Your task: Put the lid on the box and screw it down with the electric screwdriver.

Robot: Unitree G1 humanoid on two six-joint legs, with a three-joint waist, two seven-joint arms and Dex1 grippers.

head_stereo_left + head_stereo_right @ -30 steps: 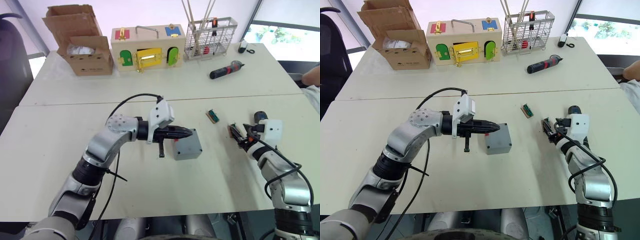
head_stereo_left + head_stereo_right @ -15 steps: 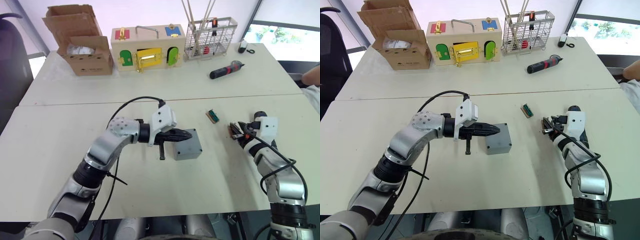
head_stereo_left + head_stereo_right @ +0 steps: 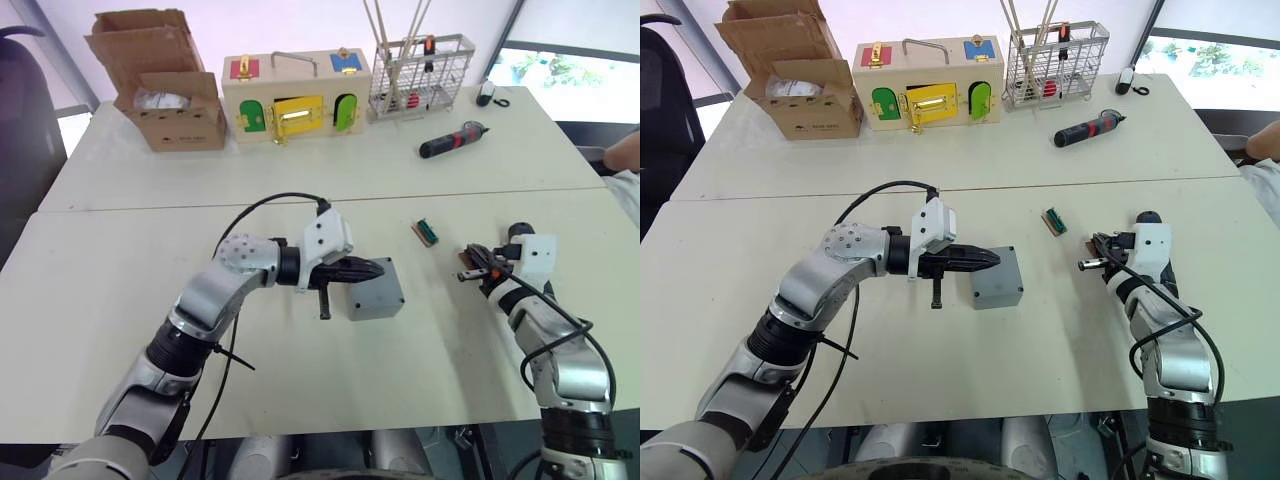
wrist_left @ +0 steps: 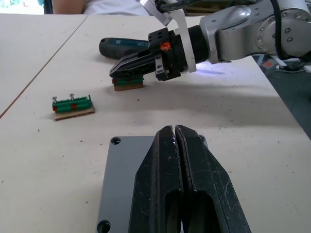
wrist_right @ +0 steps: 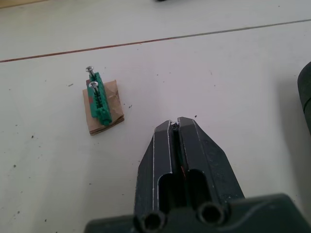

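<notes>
We see our left claw (image 3: 372,269) pressed together over the flat grey plastic lid (image 4: 119,182) on the small grey box (image 3: 378,292), our right claw (image 3: 1087,264) pinching a tiny metal screw (image 5: 174,124) above the pale worktop (image 3: 100,290).

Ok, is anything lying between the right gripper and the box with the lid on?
Nothing visible. Bare table lies between the right gripper and the box; the green screw holder sits off that line, farther back.

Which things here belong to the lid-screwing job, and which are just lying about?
Job: lid, box, electric screwdriver, screw holder, screw in the shut right claw, shut left claw over the lid.
Lying about: red-and-black screwdriver, cardboard box, wooden box, wire rack.
</notes>
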